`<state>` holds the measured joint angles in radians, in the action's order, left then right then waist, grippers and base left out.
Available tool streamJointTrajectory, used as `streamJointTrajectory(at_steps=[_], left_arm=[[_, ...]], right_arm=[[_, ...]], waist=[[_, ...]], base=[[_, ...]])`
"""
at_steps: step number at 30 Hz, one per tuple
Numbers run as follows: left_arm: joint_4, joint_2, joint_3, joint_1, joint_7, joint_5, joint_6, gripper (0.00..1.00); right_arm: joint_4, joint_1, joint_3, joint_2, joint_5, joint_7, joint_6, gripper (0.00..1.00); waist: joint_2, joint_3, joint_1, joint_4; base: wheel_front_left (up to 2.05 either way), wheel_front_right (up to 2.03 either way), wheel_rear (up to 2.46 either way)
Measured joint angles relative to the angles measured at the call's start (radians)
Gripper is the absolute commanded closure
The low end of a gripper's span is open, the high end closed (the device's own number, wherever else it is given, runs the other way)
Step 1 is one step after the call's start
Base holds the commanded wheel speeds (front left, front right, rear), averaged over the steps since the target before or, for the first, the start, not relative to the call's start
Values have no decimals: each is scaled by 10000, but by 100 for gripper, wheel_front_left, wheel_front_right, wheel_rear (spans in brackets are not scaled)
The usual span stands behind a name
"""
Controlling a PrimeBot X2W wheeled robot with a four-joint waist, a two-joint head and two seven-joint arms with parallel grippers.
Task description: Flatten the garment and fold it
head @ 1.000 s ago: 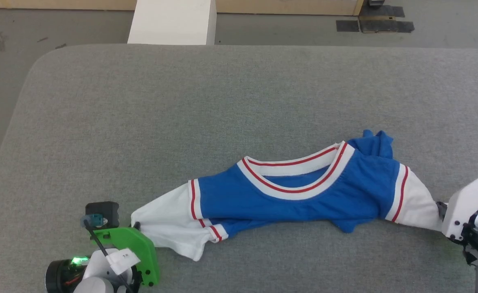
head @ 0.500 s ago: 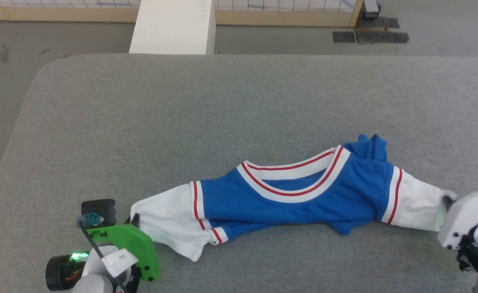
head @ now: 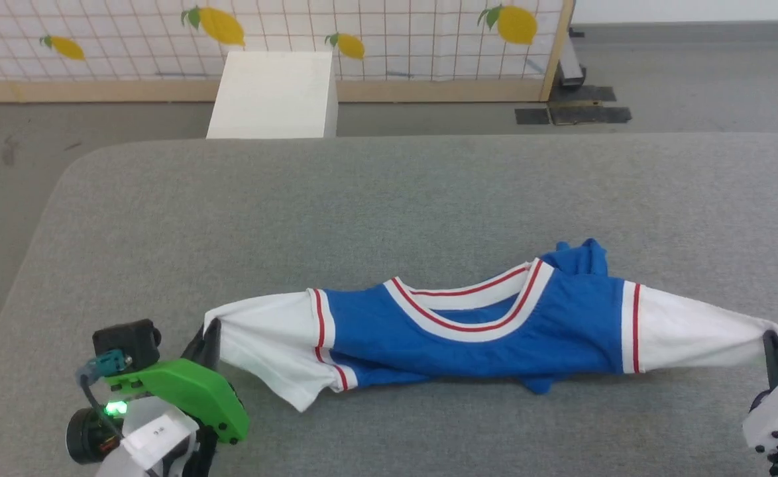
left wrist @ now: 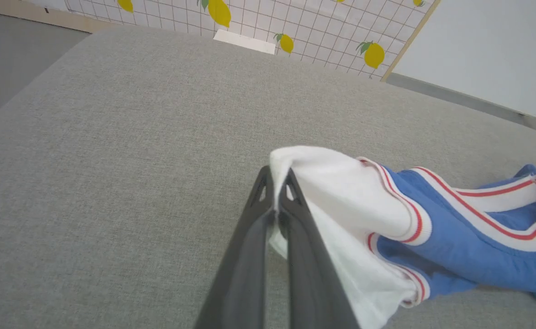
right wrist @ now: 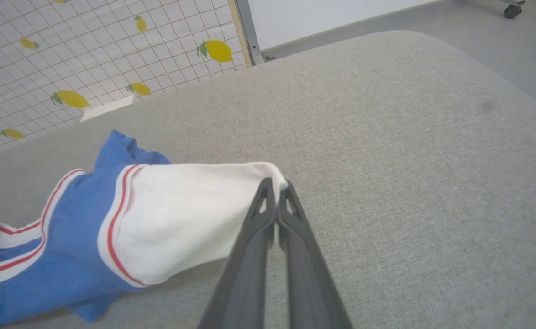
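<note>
head view: the garment [head: 468, 334] lies at 6 o'clock on the grey table [head: 362, 199], stretched sideways, its blue body bunched. left gripper [head: 209, 334], at 8 o'clock, has jaws closed on one white sleeve tip. right gripper [head: 772, 341], at 4 o'clock, pinches the other sleeve tip.

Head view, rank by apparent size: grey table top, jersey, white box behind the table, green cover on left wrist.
1. grey table top
2. jersey
3. white box
4. green cover
Last two look close, and the cover sits nearer the camera, so that pair is unsure.
</note>
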<state>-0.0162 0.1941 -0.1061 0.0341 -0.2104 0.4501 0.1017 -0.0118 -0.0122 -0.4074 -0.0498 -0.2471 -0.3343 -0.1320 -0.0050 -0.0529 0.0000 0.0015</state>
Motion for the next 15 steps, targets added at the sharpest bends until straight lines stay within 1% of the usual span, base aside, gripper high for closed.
streamJointTrajectory(at_steps=[4,6,10,13,15], left_arm=[[111,50,71,500,-176,556,-556,100],[165,180,102,1159,-372,819,-800,100],[144,313,345,2696,-663,1281,-1089,100],[-15,332,608,4141,-863,1684,-1110,100],[-242,391,727,5044,-920,1749,-1108,100]], right_arm=[[685,89,360,-33,247,-320,0,100],[899,446,694,-270,322,-663,0,100],[1003,1820,1371,-1160,261,-1285,0,100],[895,3311,1868,-1956,161,-1557,0,100],[694,4286,2136,-2347,134,-1605,0,100]], waist=[[0,111,0,-196],[0,79,0,-268],[0,-187,0,-355],[0,-562,0,-407],[0,-839,0,-441]], base=[[0,0,0],[0,0,0],[0,0,0],[0,0,0],[0,0,0]])
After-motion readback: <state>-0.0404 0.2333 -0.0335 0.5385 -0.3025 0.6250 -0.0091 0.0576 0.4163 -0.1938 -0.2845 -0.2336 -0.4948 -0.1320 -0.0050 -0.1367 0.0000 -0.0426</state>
